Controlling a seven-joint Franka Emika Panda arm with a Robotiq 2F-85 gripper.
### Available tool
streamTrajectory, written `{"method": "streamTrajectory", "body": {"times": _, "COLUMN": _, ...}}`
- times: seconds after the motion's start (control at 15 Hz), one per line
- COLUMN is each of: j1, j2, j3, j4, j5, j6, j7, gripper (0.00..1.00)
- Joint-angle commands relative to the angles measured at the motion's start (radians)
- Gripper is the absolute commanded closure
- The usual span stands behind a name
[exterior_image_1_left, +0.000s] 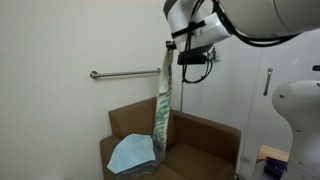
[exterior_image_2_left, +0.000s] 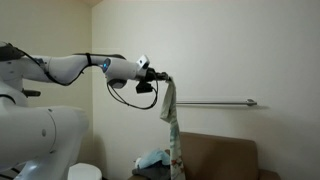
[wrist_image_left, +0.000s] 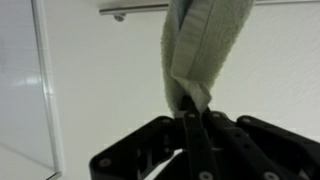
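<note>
Pale terry cloth hung in a long strip from the gripper: a towel, greenish grey, caught by its upper end and dangling straight down. From where I stood the arm reached out level from the white body of the robot, with the gripper held high in front of the cream wall.

In the wrist view the black fingers were pressed together on a bunched fold of the towel, with no gap showing between them beyond the cloth itself. The gripper pinched the fabric just where it narrowed, and below that point the cloth widened out.

A metal rail ran along the wall, and in both exterior views the gripped end of the towel sat just beside one end of it, at about the same height or a little above. Whether the cloth touched the rail I could not tell.

Below stood a brown armchair. The towel's lower end came down as far as its seat and backrest. On the seat beside it lay a crumpled light blue cloth, also seen in an exterior view.
</note>
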Motion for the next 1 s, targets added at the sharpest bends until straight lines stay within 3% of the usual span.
{"method": "streamTrajectory", "body": {"times": 0.0, "j1": -0.168, "j2": 0.148, "j3": -0.100, "j4": 0.015, "j5": -0.050, "j6": -0.102, "j7": 0.167, "gripper": 0.95}}
{"method": "streamTrajectory", "body": {"times": 0.07, "j1": -0.230, "j2": 0.173, "j3": -0.106, "j4": 0.037, "j5": -0.039, "j6": -0.115, "j7": 0.203, "gripper": 0.95}}
{"method": "streamTrajectory", "body": {"times": 0.13, "j1": -0.245, "j2": 0.101, "j3": -0.104, "j4": 0.090, "j5": 0.055, "j6": -0.028, "j7": 0.093, "gripper": 0.95}}
{"method": "streamTrajectory", "body": {"times": 0.2, "j1": -0.353, "j2": 0.210, "j3": -0.075, "j4": 0.090, "j5": -0.019, "j6": -0.076, "j7": 0.274, "gripper": 0.95}}
{"method": "streamTrajectory", "body": {"times": 0.47, "j1": -0.539, "j2": 0.287, "j3": -0.048, "j4": 0.172, "j5": -0.072, "j6": -0.010, "j7": 0.490, "gripper": 0.94}}
{"method": "streamTrajectory", "body": {"times": 0.53, "j1": -0.535, "j2": 0.227, "j3": -0.044, "j4": 0.208, "j5": -0.033, "j6": 0.080, "j7": 0.420, "gripper": 0.95}}
{"method": "streamTrajectory", "body": {"times": 0.6, "j1": -0.604, "j2": 0.325, "j3": -0.049, "j4": 0.196, "j5": -0.129, "j6": 0.054, "j7": 0.595, "gripper": 0.95}}
{"method": "streamTrajectory", "body": {"times": 0.93, "j1": -0.689, "j2": 0.344, "j3": -0.054, "j4": 0.210, "j5": -0.446, "j6": 0.258, "j7": 0.932, "gripper": 0.96}}
